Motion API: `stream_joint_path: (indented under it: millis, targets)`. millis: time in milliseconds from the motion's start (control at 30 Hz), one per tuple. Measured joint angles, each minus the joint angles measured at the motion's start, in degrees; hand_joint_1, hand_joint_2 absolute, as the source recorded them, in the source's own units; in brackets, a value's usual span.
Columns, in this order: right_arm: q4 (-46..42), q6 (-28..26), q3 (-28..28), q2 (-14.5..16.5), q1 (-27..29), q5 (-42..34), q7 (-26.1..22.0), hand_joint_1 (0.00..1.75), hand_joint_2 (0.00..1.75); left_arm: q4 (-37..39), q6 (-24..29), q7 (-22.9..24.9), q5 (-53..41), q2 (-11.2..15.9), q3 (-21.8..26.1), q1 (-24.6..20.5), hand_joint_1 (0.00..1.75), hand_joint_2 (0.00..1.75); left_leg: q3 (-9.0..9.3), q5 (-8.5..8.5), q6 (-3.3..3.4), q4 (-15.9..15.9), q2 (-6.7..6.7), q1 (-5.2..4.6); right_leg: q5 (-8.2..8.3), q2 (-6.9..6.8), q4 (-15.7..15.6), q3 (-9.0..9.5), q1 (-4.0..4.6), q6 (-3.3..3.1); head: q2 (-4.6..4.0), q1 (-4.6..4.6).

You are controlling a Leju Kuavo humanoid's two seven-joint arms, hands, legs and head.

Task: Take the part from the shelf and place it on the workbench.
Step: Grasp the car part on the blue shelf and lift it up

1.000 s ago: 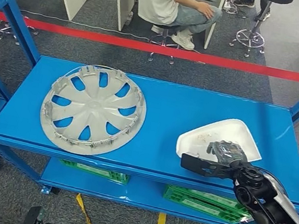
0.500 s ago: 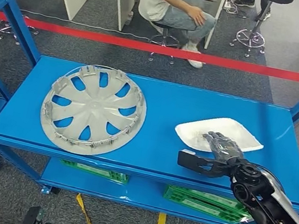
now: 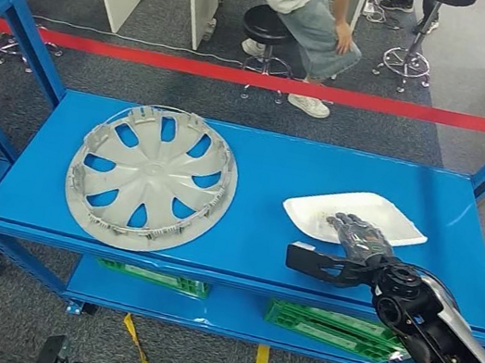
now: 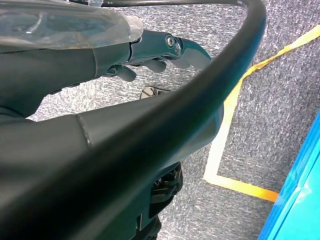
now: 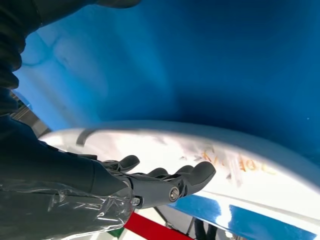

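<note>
Our right hand [image 3: 354, 242] reaches over the near edge of the white part [image 3: 362, 214], fingers [image 5: 188, 177] spread across its upper face and the thumb [image 3: 314, 261] stretched out apart, lower and toward us. Whether the fingers actually touch the surface we cannot tell; nothing is clamped, so we read the hand as apart and holding nothing.

The part lies right under and just beyond the fingers, on the blue shelf [image 3: 276, 178], looking slightly raised at its near edge. It appears to be a thin, smooth, glossy moulded shell, so we judge it light, fairly stiff and slippery. We think a pinch across the near rim, thumb beneath and fingers on top, suits it best; pressing down on the face alone would likely let it skate.

Well away on the thumb's side lies a grey hubcap [image 3: 152, 177].

Our left hand [image 4: 162, 50] hangs over the floor with nothing in it, fingers loosely extended.
</note>
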Motion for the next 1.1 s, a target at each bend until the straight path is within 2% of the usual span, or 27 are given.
stream_joint_path:
  millis: [667, 1100]
  targets:
    - [-0.4, -0.8, 0.3, 0.7, -0.2, 2.7, 1.6, 0.0, 1.75, 0.0, -0.4, -0.8, 0.4, 0.0, 0.0, 0.4, 0.0, 0.0, 0.0, 0.0, 0.0, 0.0, 0.0, 0.0, 0.0, 0.0, 0.0, -0.02, 0.0, 0.0, 0.0, -0.01]
    - [1.9, -7.9, 0.0, 1.5, -0.2, 9.7, -0.1, 0.0, 1.75, 0.0, -0.2, -0.3, -0.2, 0.0, 0.0, 0.2, 0.0, 0.0, -0.01, 0.0, 0.0, 0.0, 0.0, 0.0, 0.0, 0.0, 0.0, -0.03, 0.0, 0.0, 0.0, -0.01]
